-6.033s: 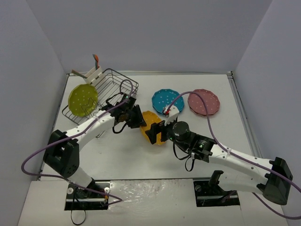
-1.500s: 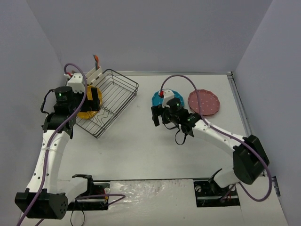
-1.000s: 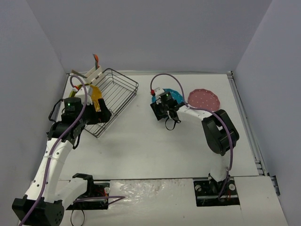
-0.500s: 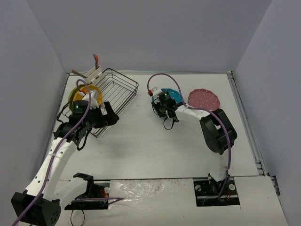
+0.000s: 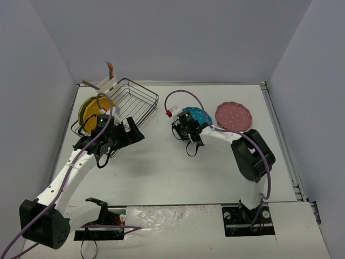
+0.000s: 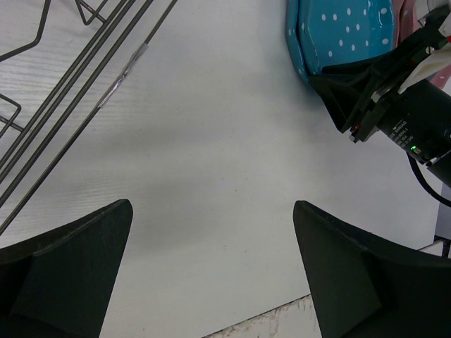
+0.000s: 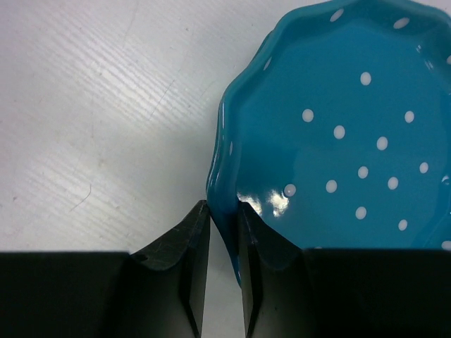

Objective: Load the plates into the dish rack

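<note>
A teal plate (image 5: 198, 115) (image 7: 338, 134) lies on the table, and my right gripper (image 5: 182, 125) (image 7: 224, 211) is shut on its near left rim, one finger above the rim and one below. The pink plate (image 5: 233, 116) lies flat to its right. The dish rack (image 5: 132, 102) stands at the back left, with a yellow-green plate (image 5: 84, 111) and an orange one (image 5: 102, 101) upright at its left end. My left gripper (image 5: 137, 134) (image 6: 213, 208) hangs open and empty over bare table, just right of the rack's near wires (image 6: 70, 91). In the left wrist view the teal plate (image 6: 345, 32) appears too.
A white utensil caddy (image 5: 105, 83) sits at the rack's far left corner. Grey walls close in the table at the back and both sides. The right arm's cable (image 5: 178, 97) loops above the teal plate.
My right gripper has closed on the teal plate's rim. The left arm has drawn back from the rack toward the table's middle, its gripper open, leaving the orange plate standing in the rack.
</note>
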Robot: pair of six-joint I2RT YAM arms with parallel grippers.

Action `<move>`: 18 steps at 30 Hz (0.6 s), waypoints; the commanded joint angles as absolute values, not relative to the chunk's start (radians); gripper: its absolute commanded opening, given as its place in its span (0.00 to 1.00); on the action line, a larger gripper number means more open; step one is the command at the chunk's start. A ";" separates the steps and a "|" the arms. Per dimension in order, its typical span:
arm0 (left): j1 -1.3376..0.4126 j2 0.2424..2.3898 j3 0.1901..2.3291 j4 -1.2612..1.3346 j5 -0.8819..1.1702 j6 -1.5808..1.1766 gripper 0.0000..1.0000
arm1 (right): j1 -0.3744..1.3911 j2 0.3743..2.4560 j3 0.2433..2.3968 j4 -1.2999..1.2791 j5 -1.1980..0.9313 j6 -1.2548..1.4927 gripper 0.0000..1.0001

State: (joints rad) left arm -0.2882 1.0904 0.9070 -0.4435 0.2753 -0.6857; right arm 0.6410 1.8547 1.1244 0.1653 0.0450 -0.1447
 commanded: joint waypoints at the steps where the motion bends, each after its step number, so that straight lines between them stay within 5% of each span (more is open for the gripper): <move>1: -0.293 1.092 0.959 -0.396 0.253 -0.681 0.96 | 0.650 1.741 1.154 0.101 0.166 -0.171 0.00; 18: -0.293 1.116 0.935 -0.391 0.259 -0.694 0.96 | 0.708 1.636 1.153 0.025 0.202 -0.154 0.00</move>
State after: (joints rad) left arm -0.2882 1.1057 0.9066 -0.4441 0.2551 -0.6839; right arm 0.6763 1.7373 1.1432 0.0132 0.1286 -0.1750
